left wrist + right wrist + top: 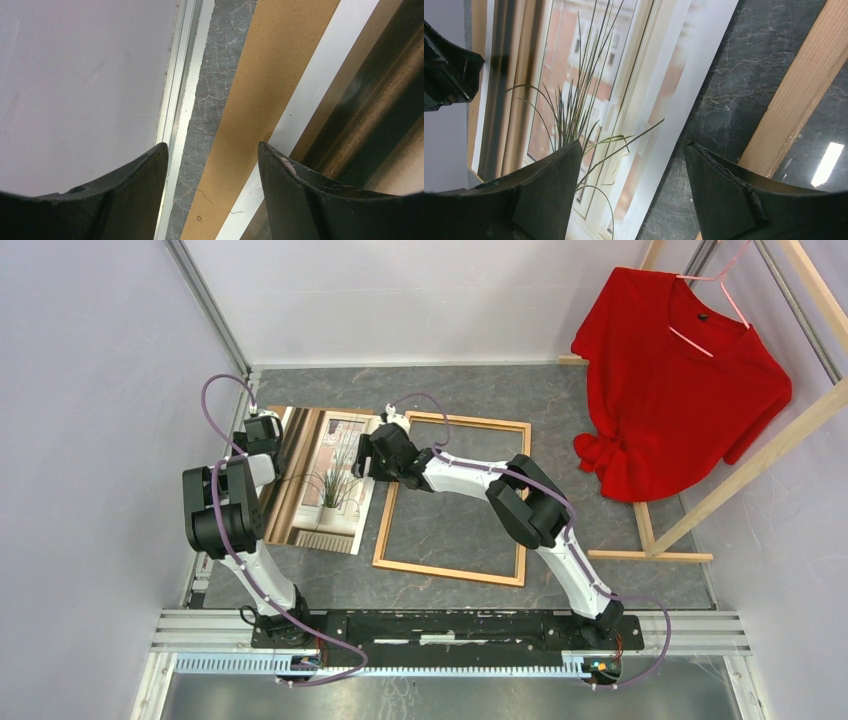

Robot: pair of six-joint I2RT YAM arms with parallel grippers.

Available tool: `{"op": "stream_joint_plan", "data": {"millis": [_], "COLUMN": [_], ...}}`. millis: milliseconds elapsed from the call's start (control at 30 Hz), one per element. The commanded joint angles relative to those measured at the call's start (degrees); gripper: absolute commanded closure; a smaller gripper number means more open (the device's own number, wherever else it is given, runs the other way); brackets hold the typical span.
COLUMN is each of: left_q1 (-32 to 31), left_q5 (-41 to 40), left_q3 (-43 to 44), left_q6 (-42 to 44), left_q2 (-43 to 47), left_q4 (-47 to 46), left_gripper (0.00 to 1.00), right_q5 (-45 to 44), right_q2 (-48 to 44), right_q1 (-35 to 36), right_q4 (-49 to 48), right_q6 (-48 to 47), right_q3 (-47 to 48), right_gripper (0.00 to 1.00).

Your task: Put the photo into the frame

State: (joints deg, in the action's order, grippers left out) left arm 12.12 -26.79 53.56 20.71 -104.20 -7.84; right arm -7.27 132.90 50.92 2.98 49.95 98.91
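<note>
The photo [322, 480] lies face up on the grey table, left of the frame [455, 498], showing a window scene with a spiky plant. It rests on a brown cardboard backing board [260, 90]. The orange-brown wooden frame lies flat and holds nothing inside its rails. My left gripper [262, 435] is open over the photo's left edge; in its wrist view the jaws [212, 165] straddle the cardboard strip and the photo's white border. My right gripper [372, 462] is open over the photo's right edge [684, 100], with the frame rail [799, 100] just to its right.
A pale wooden clothes rack [745, 475] with a red T-shirt [680, 380] on a hanger stands at the back right. White walls close in the left and the back. An aluminium rail [175, 100] runs along the table's left edge.
</note>
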Motion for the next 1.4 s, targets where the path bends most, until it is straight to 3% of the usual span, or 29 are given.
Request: {"op": "stream_joint_plan", "data": {"millis": [0,333,633,933,1000,1200,1367], "left_q1": [-0.8,-0.8,-0.9,-0.9,-0.9,-0.6,1.9], "left_q5": [5.7,5.5,5.3,5.3,5.3,6.5,9.6], "left_q3": [-1.8,-2.2,-2.4,-2.5,-2.5,-1.2,2.7], "left_q6": [0.8,1.5,1.9,2.0,2.0,1.8,1.7], "left_q2": [-1.4,-3.3,-3.4,-3.4,-3.3,-2.6,-0.5], "left_q4": [7.5,7.4,7.4,7.5,7.5,10.5,16.9], "left_gripper": [0.27,0.28,0.28,0.29,0.29,0.28,0.12], "right_q5": [-2.3,-0.2,1.4,6.6,8.5,8.6,7.7], "right_q2": [2.2,-2.8,-6.4,-7.4,-6.4,-4.2,-9.6], "right_q1": [-0.2,0.6,1.5,0.6,0.0,-0.6,-1.2], "right_q4": [1.1,-10.6,-15.5,-24.1,-26.8,-24.0,-22.9], "right_q6": [1.9,-0.7,-2.1,2.7,5.0,3.6,-1.3], "right_q3": [1.0,-3.5,-5.4,-10.5,-11.6,-8.0,-10.4], "right_gripper": [0.19,0.23,0.29,0.31,0.37,0.69,0.85]}}
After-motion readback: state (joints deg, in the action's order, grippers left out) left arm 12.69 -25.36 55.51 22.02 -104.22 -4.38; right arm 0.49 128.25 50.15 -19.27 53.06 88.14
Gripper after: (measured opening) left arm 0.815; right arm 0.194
